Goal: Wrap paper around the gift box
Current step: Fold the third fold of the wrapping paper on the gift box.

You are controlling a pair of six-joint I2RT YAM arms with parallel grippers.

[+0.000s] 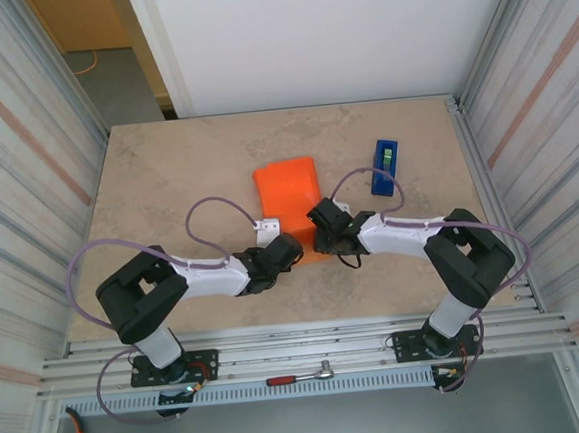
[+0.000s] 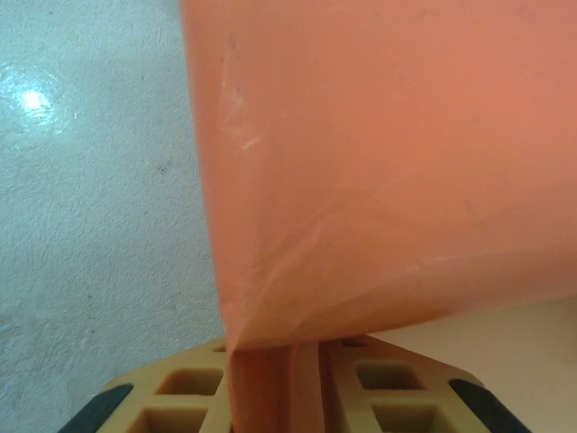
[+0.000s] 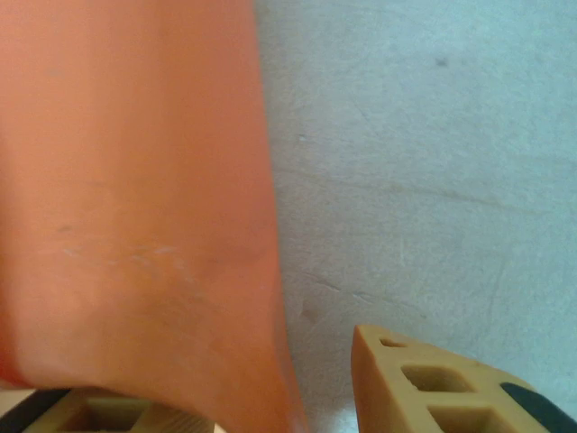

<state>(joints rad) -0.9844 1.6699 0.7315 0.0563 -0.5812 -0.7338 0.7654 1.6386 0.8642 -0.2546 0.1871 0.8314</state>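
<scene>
Beige marbled counter spans middle of top view, ribbed metal walls at left and right. Orange paper — humped at counter centre, its lower edge meeting both claws. Blue tape dispenser right of paper, apart from it. Left claw clamped on pinched paper fold. Right claw — parted astride paper edge, gap beside right finger.

- paper: thin, smooth, faint sheen, finely creased.
- tabletop: beige marbled, smooth, lightly glossy.
- tape dispenser: blue plastic.
- rails: ribbed bare metal.
</scene>
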